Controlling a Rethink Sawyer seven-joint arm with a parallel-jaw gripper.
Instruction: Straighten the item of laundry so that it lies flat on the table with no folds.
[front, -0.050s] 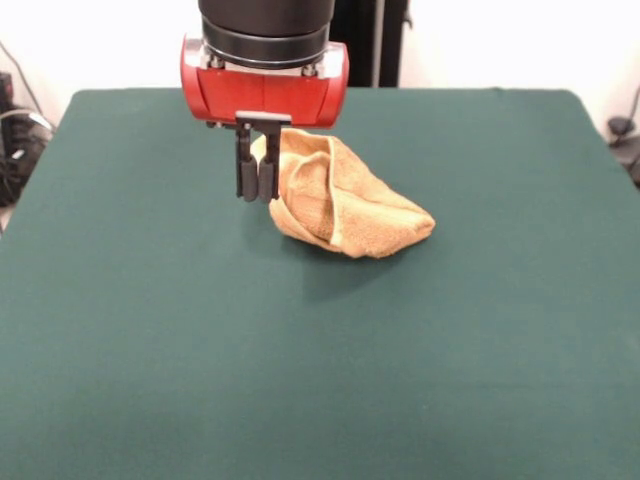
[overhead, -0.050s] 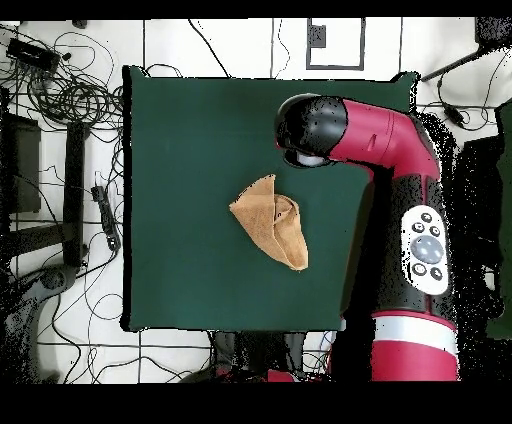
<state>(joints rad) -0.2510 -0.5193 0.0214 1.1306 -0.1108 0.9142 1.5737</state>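
A red and black robot arm (overhead, -0.050s: 400, 200) reaches down from above. Its black gripper (front, -0.050s: 257, 178) points straight down. The two fingers (front, -0.050s: 244, 172) sit pressed together.

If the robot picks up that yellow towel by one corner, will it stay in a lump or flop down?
The towel would probably flop and hang, since it already sags in soft folds on the table. It looks light, being small and thin. The fuzzy cloth likely won't slip easily from the gripper.

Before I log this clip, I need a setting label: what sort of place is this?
Most likely a robotics lab or test room. A red and black robot arm reaches over a green-topped table holding only a crumpled towel, and loose cables sprawl across the tiled floor beside it.
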